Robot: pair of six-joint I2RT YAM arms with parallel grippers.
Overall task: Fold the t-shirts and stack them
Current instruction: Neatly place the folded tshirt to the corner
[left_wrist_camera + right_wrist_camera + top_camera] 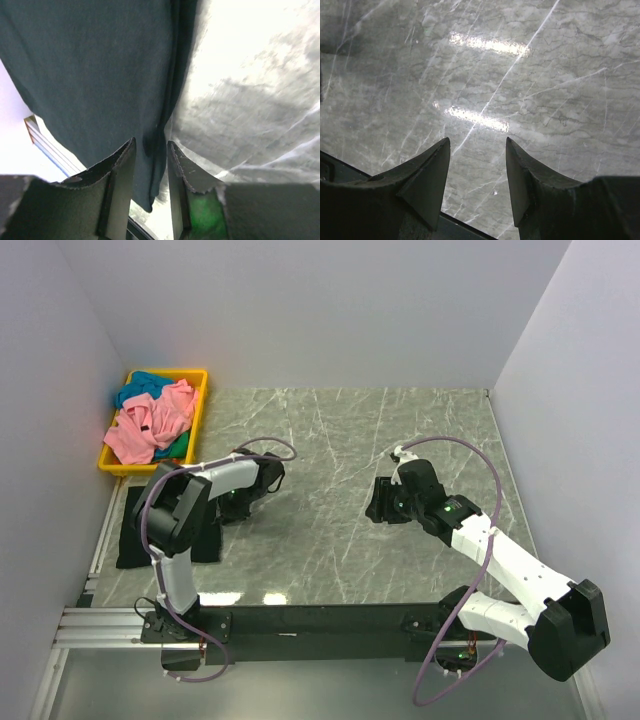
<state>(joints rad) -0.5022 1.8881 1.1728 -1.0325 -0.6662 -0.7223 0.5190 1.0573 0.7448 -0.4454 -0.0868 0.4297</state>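
The black t-shirt (135, 545) lies folded at the table's left edge, partly under my left arm. My left gripper (232, 506) is at its right edge. In the left wrist view the jaws (151, 142) stand close together with a fold of the dark fabric (90, 65) between them. The pink t-shirt (150, 425) and the teal t-shirt (145, 385) lie bunched in the yellow bin (199, 410) at the back left. My right gripper (380, 502) is open and empty over bare marble, as the right wrist view (477, 140) shows.
The grey marble table (320, 440) is walled at the back and on both sides. A metal rail (100, 540) runs along the left edge beside the black shirt. The arm bases sit on a black bar at the near edge.
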